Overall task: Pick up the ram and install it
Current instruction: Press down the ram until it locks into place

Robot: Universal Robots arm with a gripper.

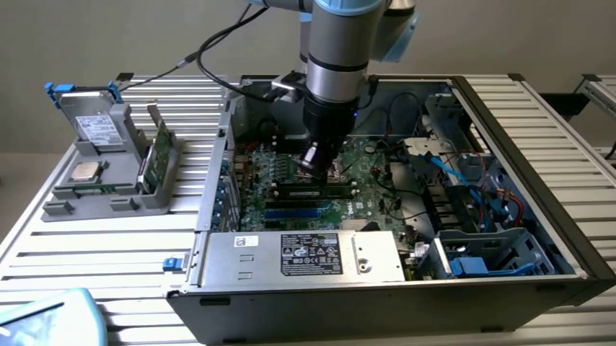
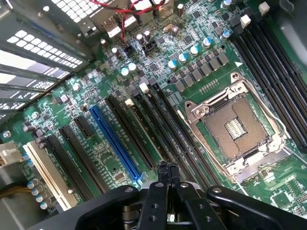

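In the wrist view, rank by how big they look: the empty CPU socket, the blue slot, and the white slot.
1. CPU socket, broadest by area.
2. and 3. Blue slot and white slot look alike in length; the white one sits at the picture's edge, so I won't rank them.

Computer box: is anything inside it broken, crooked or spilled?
Nothing looks broken or spilled. The open black computer case lies on its side, the green motherboard sits flat, and its square silver processor socket is empty. The gripper, jaws shut, hangs over the long black slots.
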